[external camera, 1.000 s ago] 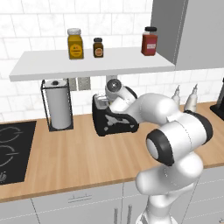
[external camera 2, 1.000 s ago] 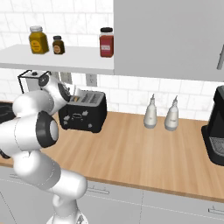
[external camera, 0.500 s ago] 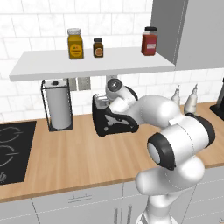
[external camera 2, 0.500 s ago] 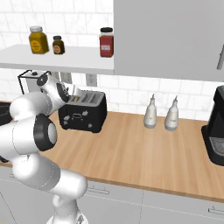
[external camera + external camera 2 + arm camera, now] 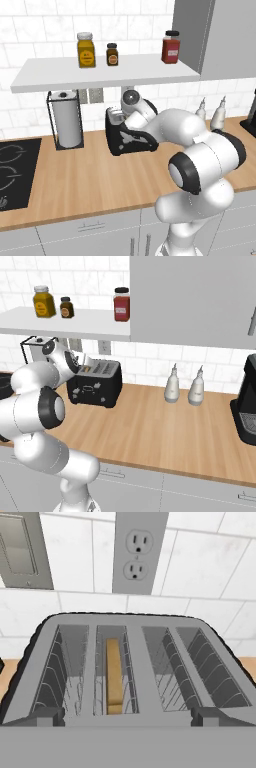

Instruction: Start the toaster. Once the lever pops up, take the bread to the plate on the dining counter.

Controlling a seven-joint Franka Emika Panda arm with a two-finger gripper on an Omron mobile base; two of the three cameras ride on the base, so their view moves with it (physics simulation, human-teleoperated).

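The black toaster (image 5: 129,140) (image 5: 95,388) stands on the wood worktop against the tiled wall. From above, its silver-grey top (image 5: 140,677) shows several slots. The tan bread (image 5: 114,677) stands edge-on, sunk in the second slot from the left. My gripper (image 5: 128,717) (image 5: 116,118) (image 5: 84,362) hovers just above the toaster's top, open, its fingertips (image 5: 42,716) wide apart near the toaster's two ends. Nothing is between them and they touch neither bread nor toaster. The plate and the dining counter are out of view.
A paper towel roll (image 5: 65,122) in a wire holder stands left of the toaster, a black hob (image 5: 12,167) beyond it. A shelf (image 5: 105,75) with jars hangs overhead. Two pale bottles (image 5: 172,385) and a black coffee machine (image 5: 247,406) sit to the right. A wall outlet (image 5: 137,552) lies behind.
The hand has edged slightly back toward my base over the toaster's top. The jaws have stayed open, and the bread and the toaster have not moved.
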